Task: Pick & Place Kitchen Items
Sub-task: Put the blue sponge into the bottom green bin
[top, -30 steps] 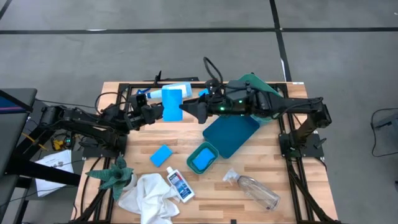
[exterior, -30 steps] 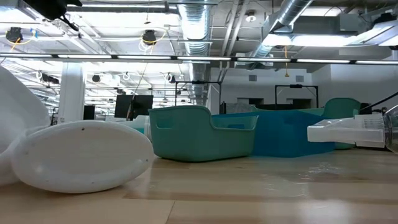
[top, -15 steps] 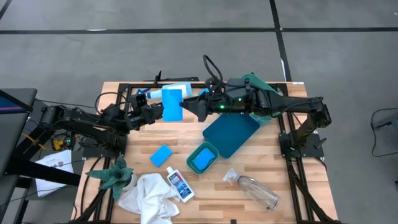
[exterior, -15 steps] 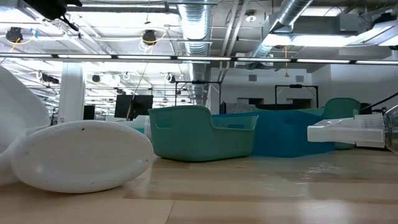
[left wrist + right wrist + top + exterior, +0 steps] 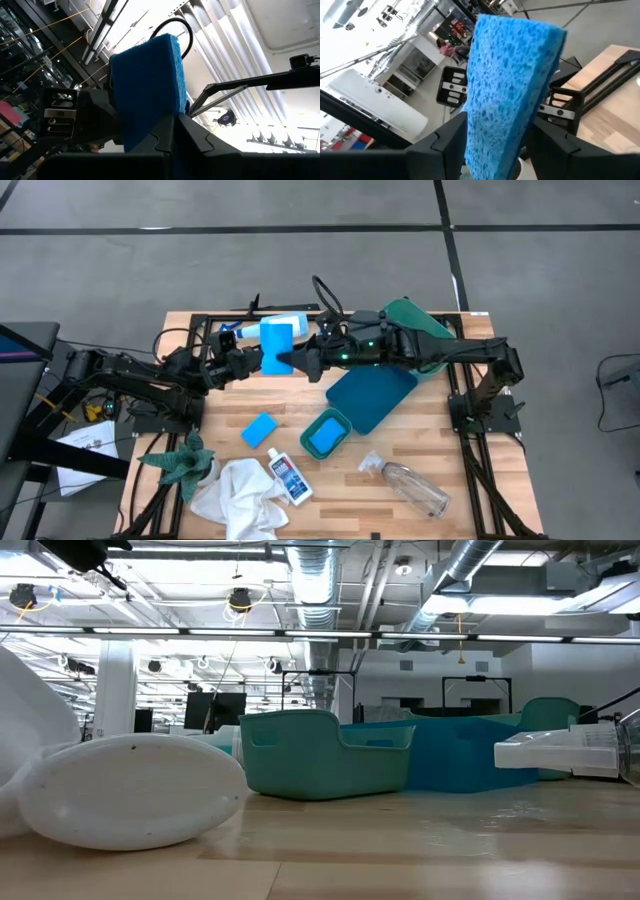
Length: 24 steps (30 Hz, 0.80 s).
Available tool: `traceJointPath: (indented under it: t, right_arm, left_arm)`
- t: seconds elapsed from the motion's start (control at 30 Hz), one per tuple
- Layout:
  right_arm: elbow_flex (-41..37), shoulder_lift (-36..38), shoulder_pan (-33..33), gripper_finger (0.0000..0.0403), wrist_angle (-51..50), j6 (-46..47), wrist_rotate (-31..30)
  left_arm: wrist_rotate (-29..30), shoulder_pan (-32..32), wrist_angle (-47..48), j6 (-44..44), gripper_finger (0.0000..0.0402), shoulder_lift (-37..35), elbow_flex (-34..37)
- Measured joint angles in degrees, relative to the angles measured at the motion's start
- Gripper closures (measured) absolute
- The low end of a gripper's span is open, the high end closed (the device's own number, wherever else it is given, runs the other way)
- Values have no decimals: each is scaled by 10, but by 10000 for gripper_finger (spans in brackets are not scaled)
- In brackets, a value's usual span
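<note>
Gripping a blue sponge (image 5: 275, 345) upright above the back of the counter (image 5: 455, 435), the left hand (image 5: 252, 359) is clamped tight on one edge while the right hand (image 5: 287, 360) reaches in from the opposite side, its fingers (image 5: 445, 142) part-spread around the same sponge (both wrist views show it between dark fingers). Behind it lies the spray bottle (image 5: 262, 326). Nearer the front sit a second sponge (image 5: 259, 430), a small teal bin (image 5: 326, 434), the labelled bottle (image 5: 289, 477), the white cloth (image 5: 238, 498) and the clear bottle (image 5: 412, 486).
</note>
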State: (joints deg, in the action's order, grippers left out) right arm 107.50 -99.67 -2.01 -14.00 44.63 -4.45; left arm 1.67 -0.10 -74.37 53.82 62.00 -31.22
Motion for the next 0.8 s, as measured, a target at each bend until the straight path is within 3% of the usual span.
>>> traceJointPath:
  t: [0.8]
  right_arm:
    - [0,30,-17,223,-9,-11,-1]
  left_arm:
    - [-6,0,-3,-25,396,0,0]
